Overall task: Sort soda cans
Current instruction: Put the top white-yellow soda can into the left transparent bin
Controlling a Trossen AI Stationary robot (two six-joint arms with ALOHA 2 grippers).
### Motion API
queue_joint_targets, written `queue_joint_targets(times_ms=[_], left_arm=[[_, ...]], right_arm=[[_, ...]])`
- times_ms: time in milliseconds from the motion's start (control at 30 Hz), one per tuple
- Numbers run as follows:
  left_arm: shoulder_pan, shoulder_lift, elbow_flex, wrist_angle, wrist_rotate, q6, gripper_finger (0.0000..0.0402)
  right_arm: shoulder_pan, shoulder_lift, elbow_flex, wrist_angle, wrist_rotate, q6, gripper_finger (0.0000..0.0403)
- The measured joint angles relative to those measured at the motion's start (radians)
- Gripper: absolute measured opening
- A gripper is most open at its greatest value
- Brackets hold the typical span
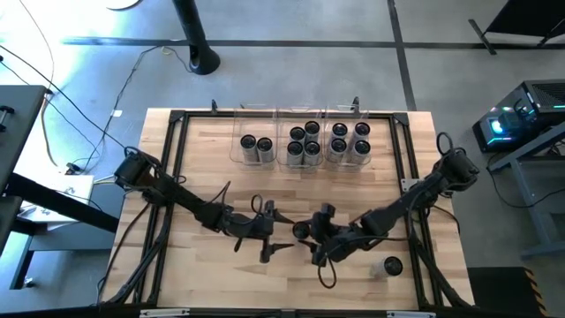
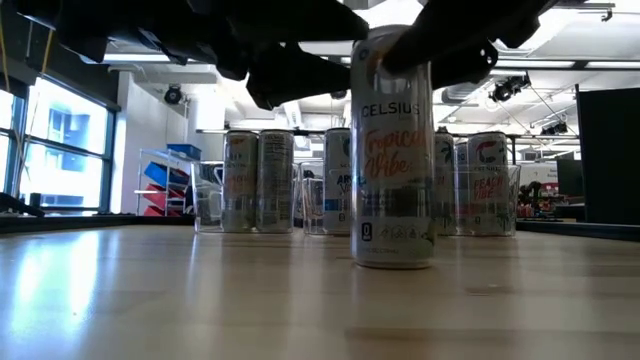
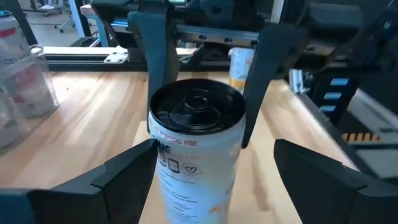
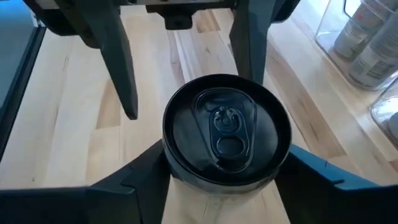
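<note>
Right tool (image 1: 311, 237) is clenched on a can (image 1: 302, 231) near the worktop's (image 1: 203, 177) front middle; in the right wrist view its two dark fingers (image 4: 137, 180) press the sides of the can (image 4: 227, 129) just under the black top. Can stands upright on the wood; low view shows it white with "CELSIUS" lettering (image 2: 393, 150), dark arm parts over its top.

Left tool (image 1: 275, 234) sits just beside the same can, on the opposite side, fingers spread. Left wrist view: its fingers (image 3: 124, 177) flank the can (image 3: 196, 146) with a clear gap only on the right side, so released, not gripping. Right tool's fingers show behind the can there.

Both arms reach in from the worktop's side edges toward the front middle.

Three clear bins (image 1: 300, 141) sit in a row at the back. Left bin has two cans (image 1: 256, 146), middle bin four (image 1: 305, 141), right bin four (image 1: 350, 139), all upright with dark tops. Low view shows these cans (image 2: 258, 180) in a row behind the held one.

One more can (image 1: 387, 266) is at the front right, apart from the tools, near the right arm; cannot tell if it stands or lies. Left wrist view shows a pale yellowish can (image 3: 239, 67) far behind the held one, partly hidden by a finger.
</note>
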Motion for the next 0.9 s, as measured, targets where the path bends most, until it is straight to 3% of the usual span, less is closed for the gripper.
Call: queue_joint_targets(times_ms=[133, 267, 500, 900], left_arm=[[-0.021, -0.064, 0.000, -0.123, -0.057, 0.018, 0.0317], [-0.055, -0.190, 0.000, -0.353, -0.167, -0.001, 0.0317], [-0.123, -0.380, 0.000, -0.705, -0.336, -0.154, 0.0317], [-0.169, -0.370, -0.046, -0.716, -0.418, -0.271, 0.0317]], right_arm=[[-0.023, 0.004, 0.000, 0.041, -0.019, -0.002, 0.0226], [-0.070, 0.029, -0.001, 0.138, -0.036, -0.074, 0.0226], [-0.186, 0.134, 0.000, 0.412, -0.181, -0.192, 0.0226], [-0.244, 0.154, 0.016, 0.449, -0.270, -0.202, 0.0226]])
